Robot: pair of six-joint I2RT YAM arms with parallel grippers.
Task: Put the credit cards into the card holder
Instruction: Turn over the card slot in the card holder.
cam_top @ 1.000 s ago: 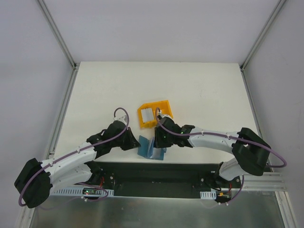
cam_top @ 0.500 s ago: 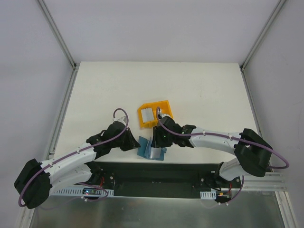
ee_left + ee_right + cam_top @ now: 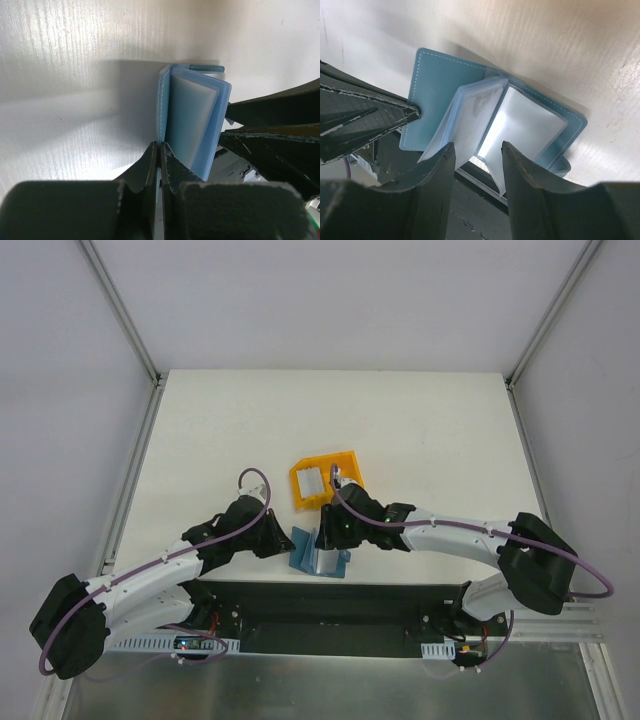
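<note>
The teal-blue card holder point(image 3: 318, 556) stands open at the table's near edge. My left gripper point(image 3: 285, 543) is shut on the edge of its left cover point(image 3: 162, 107), holding that cover upright. Inside, clear pocket sleeves point(image 3: 470, 122) fan out, and a pale credit card point(image 3: 525, 127) sits in the right-hand pocket; the left wrist view shows it as a pale sheet point(image 3: 190, 117). My right gripper point(image 3: 477, 152) hovers open over the sleeves' near edges, its fingers point(image 3: 512, 155) touching nothing. Another pale credit card point(image 3: 310, 483) lies in the yellow bin.
The yellow plastic bin point(image 3: 341, 465) sits just behind the card holder, near my right wrist. The table's dark front edge point(image 3: 330, 592) runs right below the holder. The left gripper's dark fingers point(image 3: 370, 117) show at the left of the right wrist view.
My right gripper's jaws have spread apart and the arm has eased slightly right. The holder's sleeves stand more opened out. The left gripper has kept its grip in place.
</note>
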